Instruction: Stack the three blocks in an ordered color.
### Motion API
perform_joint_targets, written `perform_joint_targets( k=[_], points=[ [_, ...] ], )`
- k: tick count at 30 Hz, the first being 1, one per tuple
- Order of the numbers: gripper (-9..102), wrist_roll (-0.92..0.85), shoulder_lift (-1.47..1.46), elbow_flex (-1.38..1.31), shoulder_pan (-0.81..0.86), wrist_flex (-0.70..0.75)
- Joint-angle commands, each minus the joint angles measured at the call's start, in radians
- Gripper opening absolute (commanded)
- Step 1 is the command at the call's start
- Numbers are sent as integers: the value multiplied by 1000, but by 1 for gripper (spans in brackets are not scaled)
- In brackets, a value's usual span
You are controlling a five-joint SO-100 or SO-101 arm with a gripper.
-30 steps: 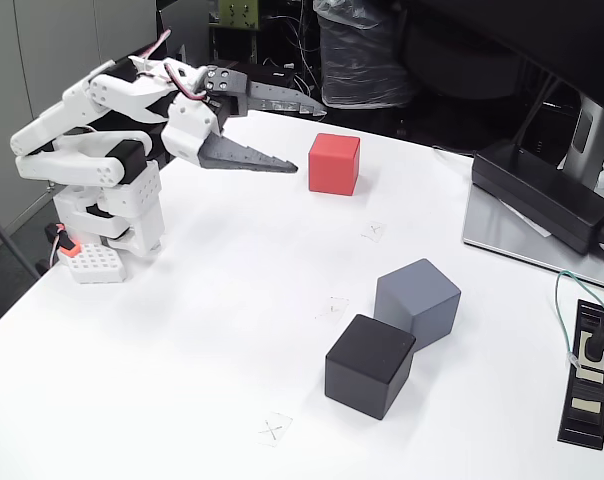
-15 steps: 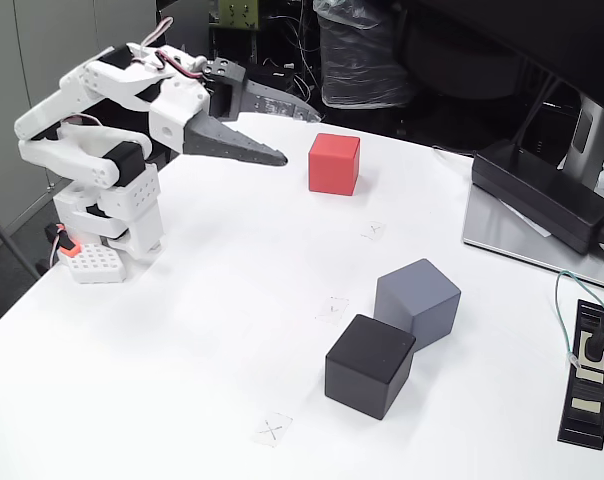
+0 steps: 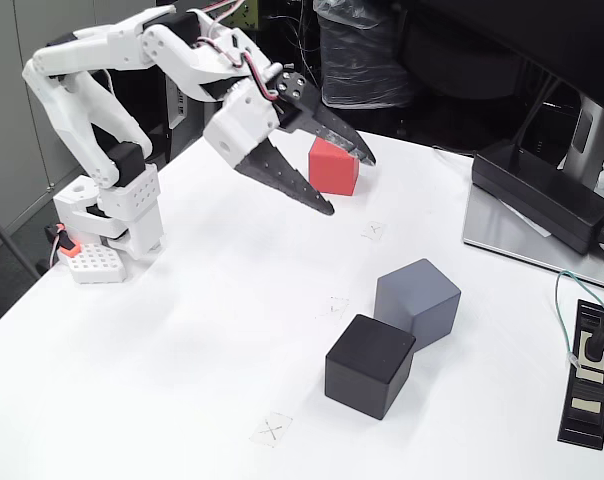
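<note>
A red block (image 3: 334, 171) sits toward the back of the white table (image 3: 182, 360), partly hidden by my arm. The blue-grey block (image 3: 418, 299) stands right of centre, and the black block (image 3: 369, 365) touches its near-left side. My gripper (image 3: 350, 185) hangs open in the air just in front of and above the red block, its two dark fingers spread wide and pointing down to the right. One finger crosses in front of the red block. Nothing is between the fingers.
A flat black adapter box (image 3: 542, 196) lies on a grey slab at the right edge. A black power strip (image 3: 588, 372) with a green cable sits at the near right. Small X marks (image 3: 272, 430) are taped on the table. The arm's base (image 3: 107, 225) is at the left.
The arm has risen and reached to the right toward the red block. The gripper tilted downward and its fingers have stayed as far apart as before. The blocks have not moved.
</note>
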Motion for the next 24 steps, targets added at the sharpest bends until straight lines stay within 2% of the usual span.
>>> perform_joint_targets(
  k=[1,6,9,16,24],
  points=[
    [26,54,-143,-225,-9,137],
    [26,132,-377,-485,-84,318],
    [26,196,-509,-600,-120,379],
    [26,253,-738,-762,-138,403],
    [26,250,-784,-761,-138,397]
  ],
)
